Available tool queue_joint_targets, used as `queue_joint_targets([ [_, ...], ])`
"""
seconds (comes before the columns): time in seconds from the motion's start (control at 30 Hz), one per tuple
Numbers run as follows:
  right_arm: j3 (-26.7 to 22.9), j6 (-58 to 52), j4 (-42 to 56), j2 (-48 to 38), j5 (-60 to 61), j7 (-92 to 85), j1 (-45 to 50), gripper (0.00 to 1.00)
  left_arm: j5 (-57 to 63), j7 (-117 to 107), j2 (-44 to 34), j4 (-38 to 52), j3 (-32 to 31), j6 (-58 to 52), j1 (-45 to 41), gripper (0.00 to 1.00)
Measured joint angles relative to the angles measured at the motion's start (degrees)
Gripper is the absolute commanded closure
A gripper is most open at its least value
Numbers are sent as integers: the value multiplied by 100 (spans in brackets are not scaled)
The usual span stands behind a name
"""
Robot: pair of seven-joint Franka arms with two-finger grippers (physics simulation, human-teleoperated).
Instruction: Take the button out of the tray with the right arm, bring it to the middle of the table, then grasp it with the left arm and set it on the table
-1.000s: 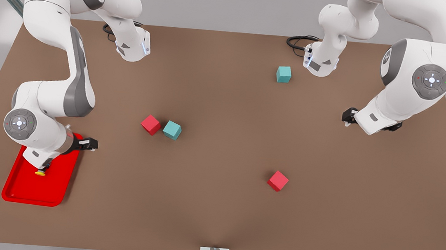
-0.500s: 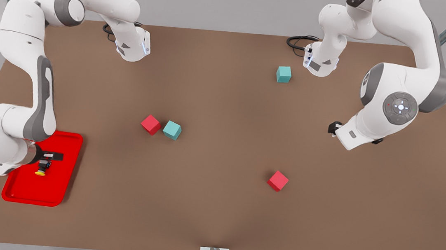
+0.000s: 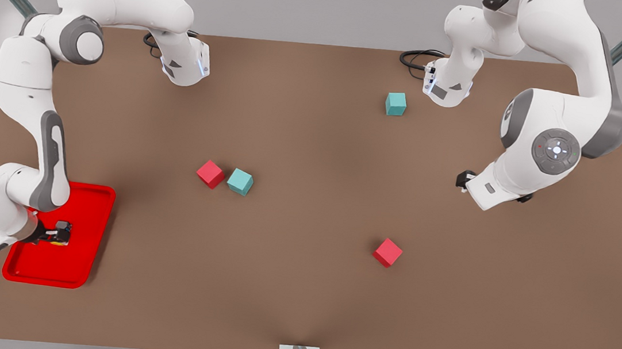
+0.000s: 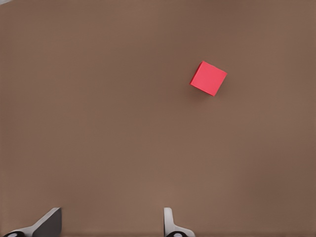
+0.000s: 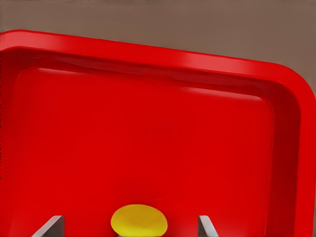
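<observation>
Our right gripper (image 3: 59, 232) hangs low over the tray (image 3: 91, 232), fingers spread wide with the button (image 5: 138, 220) between them, untouched. The button sits in the tray, yellow cap up; we cannot make out a long axis. Our left gripper (image 3: 465, 180) waits open above bare table (image 3: 299, 289). We count two red cubes (image 3: 210, 174) and two teal cubes (image 3: 240, 181).

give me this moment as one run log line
phase: pre-grasp | right gripper: open, straddling button in tray | left gripper: open, waiting above table
</observation>
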Motion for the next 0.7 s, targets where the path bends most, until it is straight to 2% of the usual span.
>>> queue_joint_targets([
  [0.27, -7, 182, -215, -28, 76, -362, -104, 0, 8, 2, 18, 5, -41, -12, -21, 0],
  [0.57, -87, -346, -212, -33, 62, -580, -49, 0, 9, 2, 44, -2, -43, -23, -145, 0],
  [0.6, -88, -385, -213, -28, 59, -593, -47, 5, 9, 2, 44, -2, -43, -24, -145, 0],
  [0.63, -88, -418, -213, -25, 57, -606, -46, 22, 9, 2, 45, -2, -43, -26, -143, 0],
  [0.7, -104, -469, -217, -23, 49, -630, -46, 22, 9, 3, 45, -2, -43, -28, -142, 0],
])
